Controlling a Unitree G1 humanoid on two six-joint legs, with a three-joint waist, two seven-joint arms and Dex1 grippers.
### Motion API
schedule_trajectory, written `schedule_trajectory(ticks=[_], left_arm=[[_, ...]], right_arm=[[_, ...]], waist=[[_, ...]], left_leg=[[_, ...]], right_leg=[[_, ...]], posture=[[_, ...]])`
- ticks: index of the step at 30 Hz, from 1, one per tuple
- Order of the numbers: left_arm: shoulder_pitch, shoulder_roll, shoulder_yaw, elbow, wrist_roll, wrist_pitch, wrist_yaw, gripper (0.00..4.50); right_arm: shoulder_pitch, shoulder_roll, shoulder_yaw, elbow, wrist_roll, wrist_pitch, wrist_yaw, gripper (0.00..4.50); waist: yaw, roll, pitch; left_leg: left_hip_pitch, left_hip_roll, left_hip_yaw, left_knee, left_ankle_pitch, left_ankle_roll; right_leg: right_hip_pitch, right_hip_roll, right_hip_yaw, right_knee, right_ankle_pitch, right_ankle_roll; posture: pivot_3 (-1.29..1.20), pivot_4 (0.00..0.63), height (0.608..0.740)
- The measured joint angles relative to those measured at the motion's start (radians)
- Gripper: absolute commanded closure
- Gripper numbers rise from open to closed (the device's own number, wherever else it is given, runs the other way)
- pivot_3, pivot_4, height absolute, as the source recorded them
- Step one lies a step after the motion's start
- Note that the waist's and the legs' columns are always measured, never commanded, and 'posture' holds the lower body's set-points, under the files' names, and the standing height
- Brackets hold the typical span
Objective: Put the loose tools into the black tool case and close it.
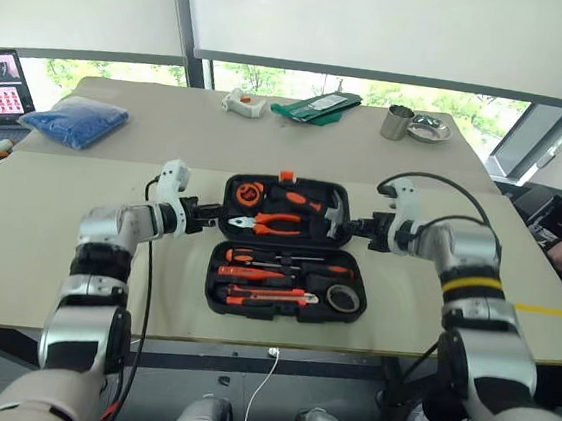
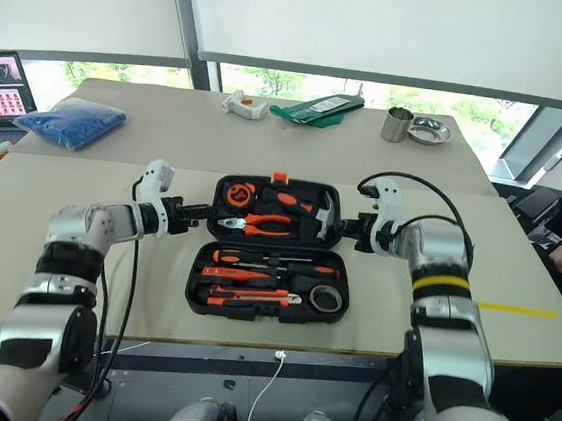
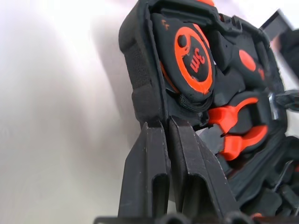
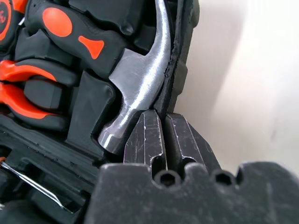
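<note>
The main risk is a lopsided lift: each gripper pinches only a thin strip of the far half's rim, so if one slips off, that half could drop back or twist on its hinge, and the case could skid on the table (image 1: 46, 246). A tool sitting proud of its slot could also keep the halves from meeting.

The left gripper (image 1: 204, 216) has its fingers pressed together on the left edge of the far half of the black tool case (image 1: 285, 289), beside the tape measure (image 3: 191, 58). The case lies open between the arms, with screwdrivers (image 1: 286, 261), knife (image 1: 267, 296) and tape roll (image 1: 343, 298) in the near half. The right gripper (image 1: 358, 227) is clamped on the right edge, beside the hammer (image 4: 140, 79).
</note>
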Motion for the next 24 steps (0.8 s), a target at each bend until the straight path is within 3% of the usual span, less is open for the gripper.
schedule_trajectory(ticks=[3,7,11,13,15,16,22,23,24], left_arm=[[0.081,-0.012,-0.010,-0.063,0.017,-0.213,-0.036,4.45],[0.194,-0.013,-0.074,-0.133,0.083,-0.529,-0.099,4.45],[0.305,-0.013,-0.106,-0.160,0.129,-0.844,-0.146,4.45],[0.351,-0.013,-0.114,-0.161,0.143,-0.946,-0.156,4.45],[0.394,-0.007,-0.127,-0.174,0.146,-1.014,-0.182,4.45],[0.417,0.001,-0.137,-0.186,0.145,-1.040,-0.201,4.13],[0.524,0.106,-0.131,-0.158,0.160,-1.081,-0.232,2.07],[0.523,0.124,-0.114,-0.136,0.159,-1.070,-0.221,1.53],[0.522,0.140,-0.100,-0.123,0.157,-1.060,-0.213,1.49]], right_arm=[[0.101,-0.010,0.002,-0.138,-0.011,-0.206,0.016,4.50],[0.280,-0.128,0.094,-0.237,-0.169,-0.686,0.014,4.50],[0.428,-0.170,0.120,-0.205,-0.298,-1.035,-0.086,4.50],[0.454,-0.226,0.144,-0.160,-0.391,-1.225,-0.151,4.50],[0.482,-0.262,0.154,-0.114,-0.469,-1.366,-0.230,4.50],[0.495,-0.272,0.155,-0.091,-0.502,-1.424,-0.275,4.50],[0.573,-0.341,0.158,0.022,-0.561,-1.526,-0.345,2.52],[0.590,-0.343,0.154,0.019,-0.553,-1.526,-0.345,2.02],[0.596,-0.344,0.153,0.013,-0.550,-1.526,-0.344,1.74]], waist=[[0.001,0.000,0.000],[0.011,0.000,0.000],[0.007,0.000,0.000],[0.007,0.000,0.000],[0.009,0.000,0.000],[0.009,0.000,0.000],[0.008,0.000,0.000],[0.007,-0.001,0.000],[0.004,-0.001,0.000]], left_leg=[[0.000,0.000,0.001,-0.001,0.001,0.000],[0.000,-0.003,0.003,-0.002,0.001,-0.002],[0.002,-0.002,0.003,-0.002,0.000,-0.001],[0.004,-0.001,0.002,-0.002,-0.001,0.001],[0.008,0.001,0.002,-0.002,-0.001,0.000],[0.010,0.001,0.002,-0.002,-0.001,0.000],[0.015,0.003,0.002,-0.002,-0.003,0.001],[0.015,0.003,0.001,-0.003,-0.003,0.001],[0.015,0.004,0.001,-0.003,-0.002,0.002]], right_leg=[[0.000,0.000,0.000,-0.001,0.000,0.000],[0.002,-0.001,-0.001,-0.005,-0.002,0.003],[0.002,-0.002,0.001,-0.005,-0.002,0.003],[0.004,-0.002,0.001,-0.004,-0.005,0.008],[0.006,-0.002,0.001,-0.004,-0.008,0.002],[0.008,-0.002,0.001,-0.005,-0.009,0.002],[0.008,-0.002,0.002,-0.005,-0.010,0.001],[0.008,-0.002,0.002,-0.005,-0.010,0.001],[0.008,-0.002,0.002,-0.005,-0.010,0.001]], posture=[[0.00,0.150,0.740],[0.00,0.150,0.740],[0.00,0.150,0.740],[0.00,0.150,0.740],[0.00,0.150,0.740],[0.00,0.150,0.740],[0.00,0.150,0.740],[0.00,0.150,0.740],[0.00,0.150,0.740]])
